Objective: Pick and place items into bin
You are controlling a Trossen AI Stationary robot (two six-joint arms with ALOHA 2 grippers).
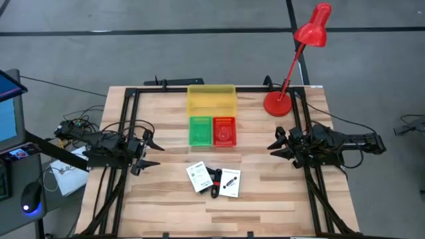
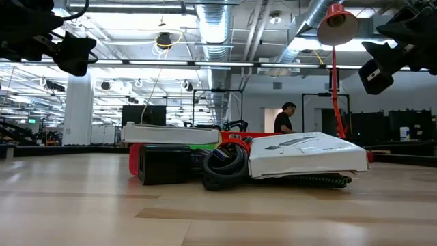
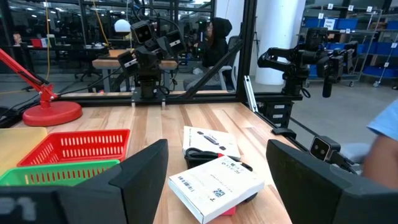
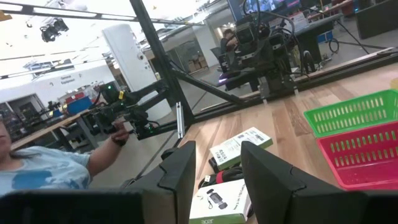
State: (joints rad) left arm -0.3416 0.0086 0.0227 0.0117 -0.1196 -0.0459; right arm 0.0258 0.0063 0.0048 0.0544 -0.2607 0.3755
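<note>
Two white printed flat packets (image 1: 198, 176) (image 1: 230, 182) lie on the wooden table near its middle, with a black corded thing (image 1: 216, 182) between them. They also show in the low view (image 2: 307, 154) and in both wrist views (image 3: 217, 186) (image 4: 239, 146). The packets rest partly on the black pieces. My left gripper (image 1: 150, 153) hovers open at the table's left, above the top, pointing toward the items. My right gripper (image 1: 276, 145) hovers open at the right, pointing toward them. Both are empty. Tiny pink or red pieces show clearly.
A yellow bin (image 1: 211, 98) stands at the far middle, with a green basket (image 1: 200, 131) and a red basket (image 1: 224, 131) in front of it. A red desk lamp (image 1: 285, 99) stands at the far right. A person (image 4: 37, 168) is beyond the near edge.
</note>
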